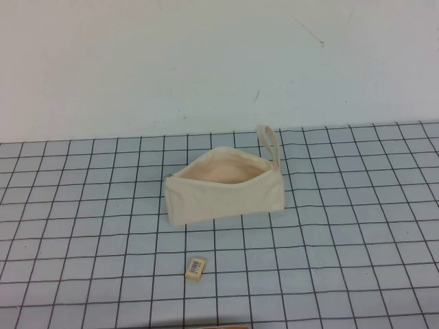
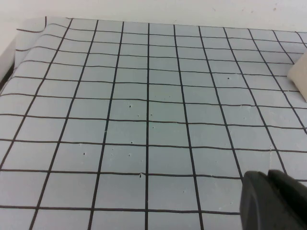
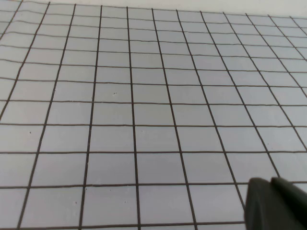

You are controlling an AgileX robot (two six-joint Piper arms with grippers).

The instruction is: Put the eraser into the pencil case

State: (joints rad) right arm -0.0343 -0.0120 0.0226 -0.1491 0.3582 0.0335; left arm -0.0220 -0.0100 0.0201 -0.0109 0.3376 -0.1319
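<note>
The pencil case (image 1: pixel 223 192) is a cream fabric pouch standing on the gridded mat in the middle of the high view, its zip open, peach lining showing, and its loop strap (image 1: pixel 270 142) at the far right end. The eraser (image 1: pixel 196 267) is a tiny pale yellow block with a barcode label, lying on the mat just in front of the pouch. Neither arm shows in the high view. My left gripper (image 2: pixel 266 175) is shut and empty above bare mat; a cream corner of the pouch (image 2: pixel 300 79) shows at the frame's edge. My right gripper (image 3: pixel 270 181) is shut and empty above bare mat.
The blue-grey mat with black grid lines (image 1: pixel 82 226) covers the table up to a white wall (image 1: pixel 206 62) at the back. A thin tan strip (image 1: pixel 206 326) shows at the near edge of the high view.
</note>
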